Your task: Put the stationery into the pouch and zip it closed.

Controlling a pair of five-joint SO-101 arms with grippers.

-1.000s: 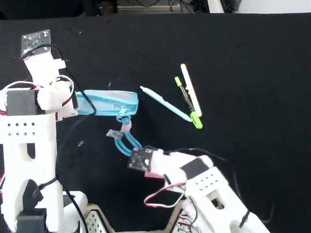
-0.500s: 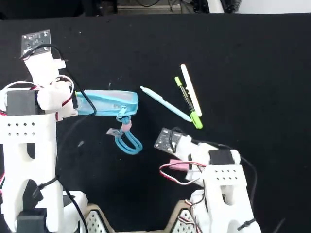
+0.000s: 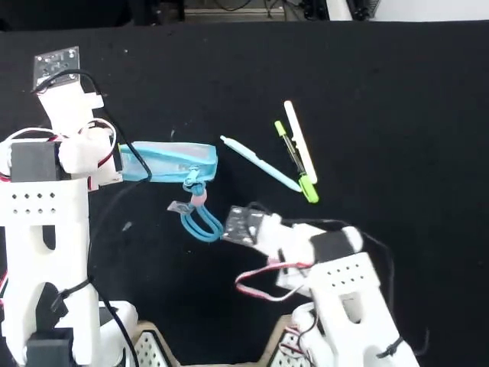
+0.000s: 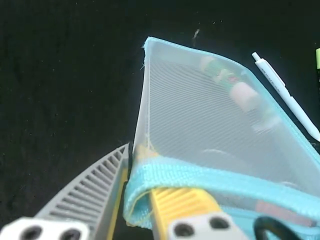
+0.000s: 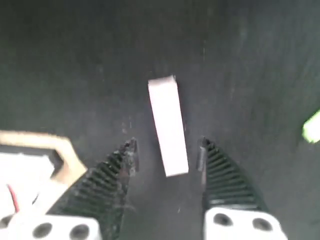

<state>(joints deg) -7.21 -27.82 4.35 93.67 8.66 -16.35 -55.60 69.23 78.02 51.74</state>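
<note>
**High view.** Pouch (image 3: 172,162), light blue, lies at 9 o'clock from table centre. Your left gripper (image 3: 118,164) is clamped on its 9 o'clock end. Blue pen (image 3: 260,163), green highlighter (image 3: 296,162) and white pen (image 3: 300,141) lie at 3 o'clock of the pouch. Your right arm (image 3: 328,275) leans in from 6 o'clock.

**Left wrist view.** Fingers (image 4: 95,192) pinch the pouch's edge, with the blue pen just beside the pouch.

**Right wrist view.** Your right gripper (image 5: 168,145) is part open. A pink eraser (image 5: 168,125) lies between the fingers, touching neither.
</note>
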